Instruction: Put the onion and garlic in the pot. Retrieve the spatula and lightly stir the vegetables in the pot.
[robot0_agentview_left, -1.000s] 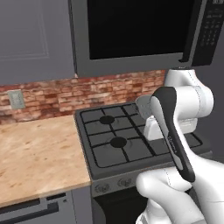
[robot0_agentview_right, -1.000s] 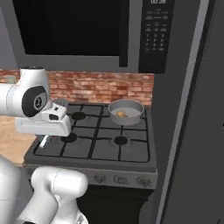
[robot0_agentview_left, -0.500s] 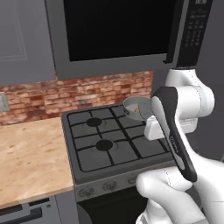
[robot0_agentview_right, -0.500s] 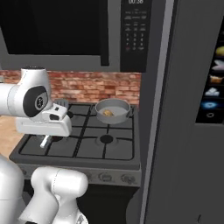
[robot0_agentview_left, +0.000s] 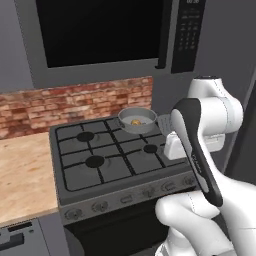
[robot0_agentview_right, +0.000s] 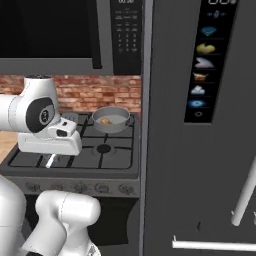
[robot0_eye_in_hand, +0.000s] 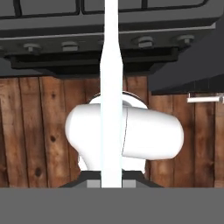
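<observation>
The fingers (robot0_eye_in_hand: 78, 183) are clamped on the spatula (robot0_eye_in_hand: 111, 100), whose pale handle runs straight up the hand view. The hand hangs at the stove (robot0_agentview_left: 100, 165) front edge, with the slotted head raised just beside the pot (robot0_agentview_left: 123, 118). Over the last second the base has driven right, bringing the pot and the fridge (robot0_agentview_right: 200, 150) into view. The onion (robot0_agentview_left: 135, 121) lies in the pot; the garlic cannot be made out. Stirring appears to be next.
</observation>
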